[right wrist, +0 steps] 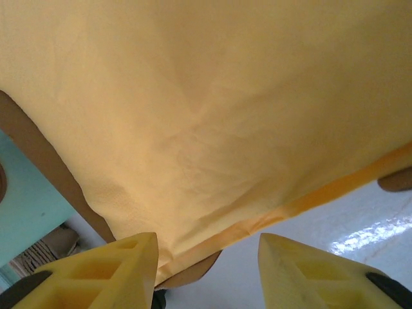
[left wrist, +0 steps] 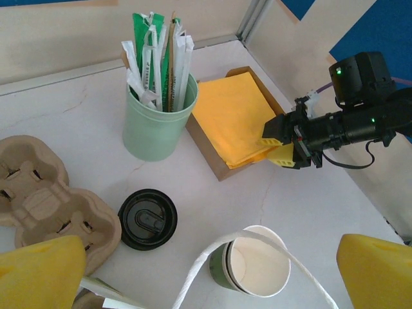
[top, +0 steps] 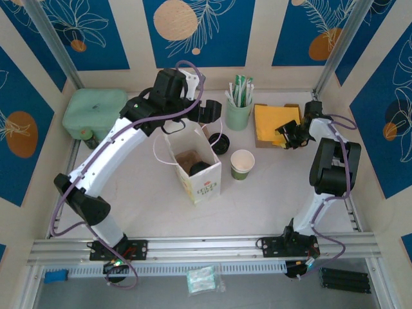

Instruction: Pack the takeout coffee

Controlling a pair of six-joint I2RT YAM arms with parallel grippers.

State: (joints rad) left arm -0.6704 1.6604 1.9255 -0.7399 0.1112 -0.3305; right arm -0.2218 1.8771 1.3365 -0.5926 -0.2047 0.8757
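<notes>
Yellow napkins (top: 275, 119) right of the bag (top: 205, 183) get the right gripper (top: 284, 136), jaws half apart round their edge, nothing pinched afaict, prob extras for packing. Behind bag the left gripper (top: 209, 112) hangs wide open, empty. Think the coffee (top: 200, 168) sits inside bag.

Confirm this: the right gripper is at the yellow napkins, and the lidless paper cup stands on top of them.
Not quite: the lidless paper cup stands on the table, clear of the yellow napkins, as the top external view shows. The right gripper is at the napkins.
</notes>
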